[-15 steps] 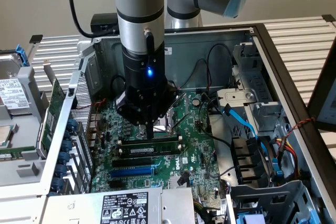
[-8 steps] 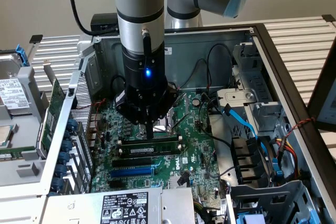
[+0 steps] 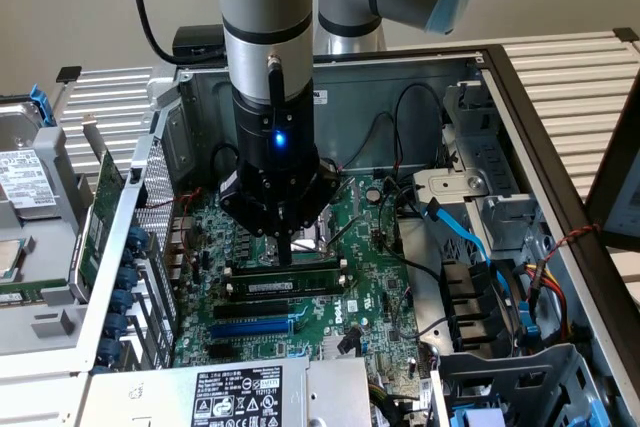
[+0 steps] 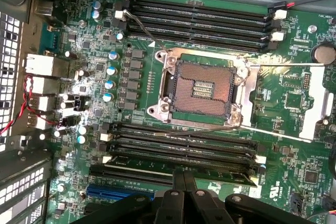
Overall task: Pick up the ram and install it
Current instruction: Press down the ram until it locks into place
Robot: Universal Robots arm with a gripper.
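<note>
You have one arm with one gripper (image 3: 285, 252) lowered into the open computer case (image 3: 520, 97), directly over the motherboard (image 3: 370, 247). One ram (image 3: 285, 288) — a long, thin green stick with a white label strip — lies seated lengthwise in a memory slot just below the gripper tip. In the wrist view the ram (image 4: 173, 173) sits in the bank of four long black slots (image 4: 181, 145) nearest the gripper (image 4: 185, 182); a second bank of four (image 4: 197, 24) lies beyond the square metal-framed CPU socket (image 4: 202, 88). The narrow dark fingers are pressed together, tips at the ram's upper edge — not pinching it. One blue slot (image 3: 250, 328) lies beside the ram.
</note>
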